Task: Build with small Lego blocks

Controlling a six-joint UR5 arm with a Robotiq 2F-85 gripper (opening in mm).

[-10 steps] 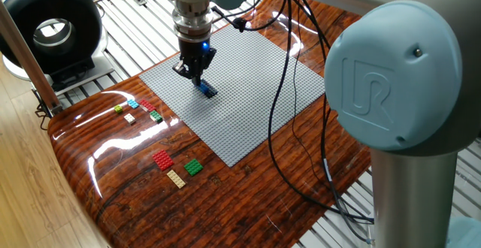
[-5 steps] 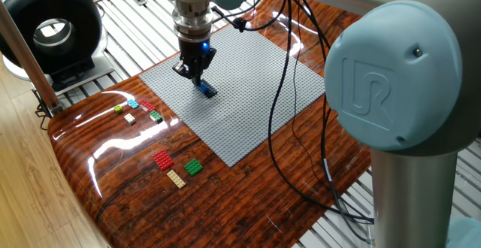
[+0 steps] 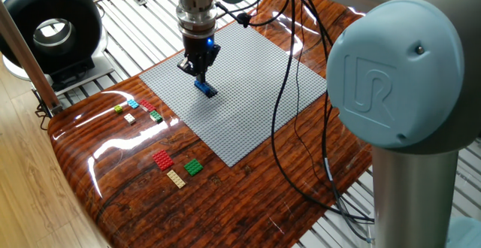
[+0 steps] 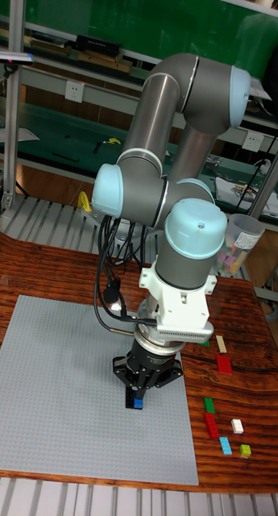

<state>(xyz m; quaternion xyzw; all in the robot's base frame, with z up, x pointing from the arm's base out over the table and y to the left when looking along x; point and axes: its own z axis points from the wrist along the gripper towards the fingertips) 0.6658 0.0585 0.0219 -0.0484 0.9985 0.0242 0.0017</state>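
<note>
My gripper (image 3: 199,77) hangs over the far left part of the grey baseplate (image 3: 248,105), fingertips pointing down. A dark blue brick (image 3: 204,89) lies on the plate right under the tips. In the tall fixed view the same blue brick (image 4: 138,401) sits just below the gripper (image 4: 138,393). The fingers are dark and close together, and I cannot see whether they touch the brick. Loose small Lego blocks lie on the wood left of the plate: a red one (image 3: 162,159), a green one (image 3: 194,167), a tan one (image 3: 176,178) and a cluster (image 3: 139,110).
A black ring-shaped device (image 3: 52,26) stands at the far left, off the table. Black cables (image 3: 284,90) hang from the arm across the plate's right side. A clear plastic cup (image 4: 239,242) stands at the table's back. The arm's large base joint (image 3: 398,75) fills the right.
The gripper has shifted slightly up and to the right, exposing more of the blue brick, which stays on the plate.
</note>
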